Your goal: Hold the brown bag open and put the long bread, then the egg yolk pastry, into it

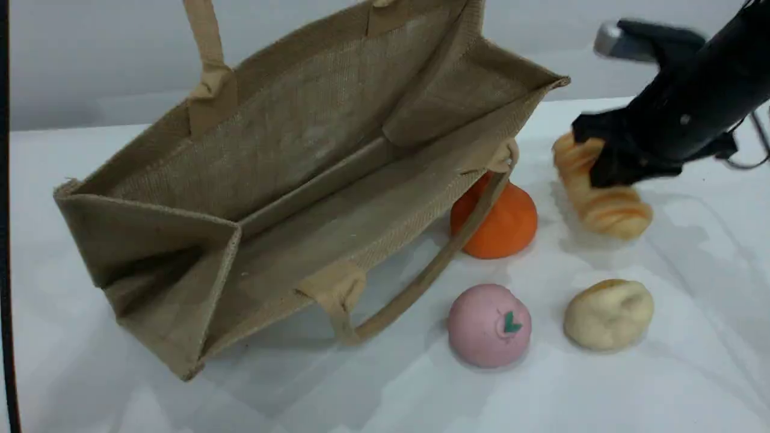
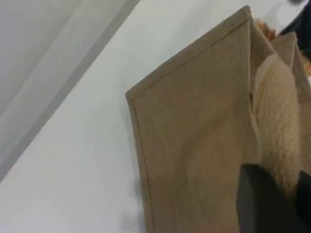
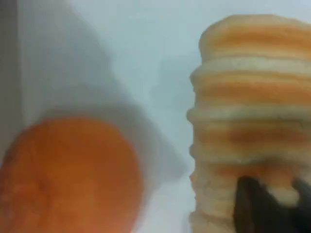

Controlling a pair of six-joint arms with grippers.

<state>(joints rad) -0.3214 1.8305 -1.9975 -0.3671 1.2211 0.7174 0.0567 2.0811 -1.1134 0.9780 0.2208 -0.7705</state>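
The brown bag (image 1: 313,162) stands tilted on the table with its mouth wide open toward the camera. Its far handle (image 1: 207,54) is pulled straight up out of the top of the scene view. In the left wrist view my left gripper (image 2: 272,194) is shut on that beige handle (image 2: 277,111) above the bag (image 2: 194,145). At the right, my right gripper (image 1: 604,165) is shut on the striped long bread (image 1: 607,204), gripping it around its middle. The right wrist view shows the bread (image 3: 252,97) between the dark fingertips (image 3: 252,204). The egg yolk pastry (image 1: 609,314) lies at the front right, apart from both grippers.
An orange fruit (image 1: 502,219) sits against the bag's near side, partly behind the bag's loose front handle (image 1: 421,276); it also fills the lower left of the right wrist view (image 3: 68,174). A pink ball with a green leaf mark (image 1: 488,325) lies left of the pastry.
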